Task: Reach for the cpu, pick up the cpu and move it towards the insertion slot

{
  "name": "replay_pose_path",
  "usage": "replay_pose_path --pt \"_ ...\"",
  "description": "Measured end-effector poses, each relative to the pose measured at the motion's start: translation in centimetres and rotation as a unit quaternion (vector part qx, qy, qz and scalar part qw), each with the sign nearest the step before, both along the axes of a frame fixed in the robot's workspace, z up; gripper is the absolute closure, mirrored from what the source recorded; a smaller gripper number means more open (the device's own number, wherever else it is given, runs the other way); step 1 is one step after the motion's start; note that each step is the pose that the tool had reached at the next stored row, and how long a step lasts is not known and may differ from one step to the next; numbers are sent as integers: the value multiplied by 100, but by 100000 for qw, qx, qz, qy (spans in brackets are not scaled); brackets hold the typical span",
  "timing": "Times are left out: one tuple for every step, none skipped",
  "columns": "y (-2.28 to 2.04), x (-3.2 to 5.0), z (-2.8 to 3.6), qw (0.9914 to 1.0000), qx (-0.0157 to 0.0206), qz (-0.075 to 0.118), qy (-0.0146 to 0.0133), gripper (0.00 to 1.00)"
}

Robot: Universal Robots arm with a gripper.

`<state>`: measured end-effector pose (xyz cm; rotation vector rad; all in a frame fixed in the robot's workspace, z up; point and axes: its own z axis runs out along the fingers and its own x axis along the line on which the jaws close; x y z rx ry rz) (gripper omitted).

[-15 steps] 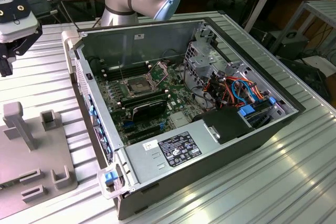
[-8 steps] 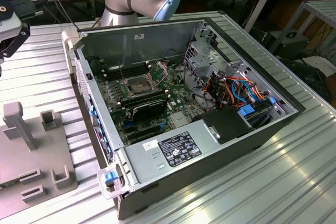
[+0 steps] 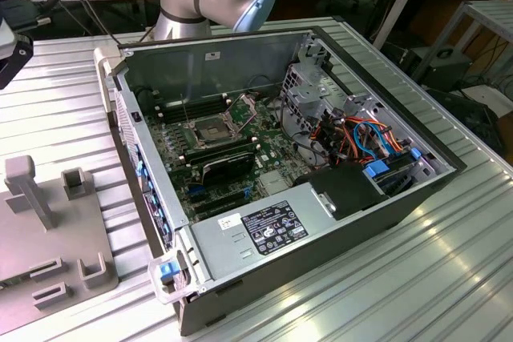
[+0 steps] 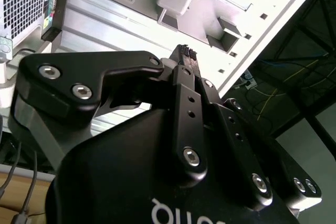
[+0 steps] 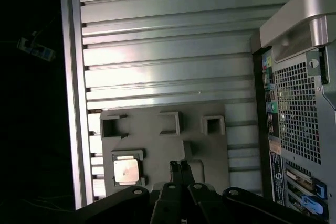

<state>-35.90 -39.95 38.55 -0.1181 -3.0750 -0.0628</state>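
In the first wrist view the cpu lies flat in a square pocket at a corner of the grey holder plate, on the side by the table edge, away from the computer case. The gripper is near it, fingers pressed together and empty. Its body hides the plate's edge. The insertion slot sits inside the case, and its lever is hard to make out.

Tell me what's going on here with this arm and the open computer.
The robot arm's gripper hangs above a grey fixture plate beside the computer case, with its fingers shut and nothing in them. The cpu lies in a holder on that plate, apart from the fingertips and not yet picked up. The insertion slot sits on the board inside the case.
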Motion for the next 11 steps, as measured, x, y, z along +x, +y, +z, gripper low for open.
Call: replay_pose_path --pt "0 -22 -1 100000 6 -1 -3 89" --pt "0 -35 -1 100000 3 -2 -3 89" --pt "0 -48 -1 100000 -2 -4 -1 89" --pt "0 -60 -2 100000 1 -2 0 89" --pt "0 -71 -2 100000 1 2 -1 89" --pt "0 -81 -2 100000 1 -2 -2 89" --pt "0 -99 -3 100000 -2 -2 -2 89" --pt "0 -119 -3 100000 -1 -1 0 89" --pt "0 -141 -4 100000 2 -3 -4 89" --pt "0 -173 -4 100000 -2 -1 1 89" --pt "-2 -196 -5 100000 3 0 -2 89"
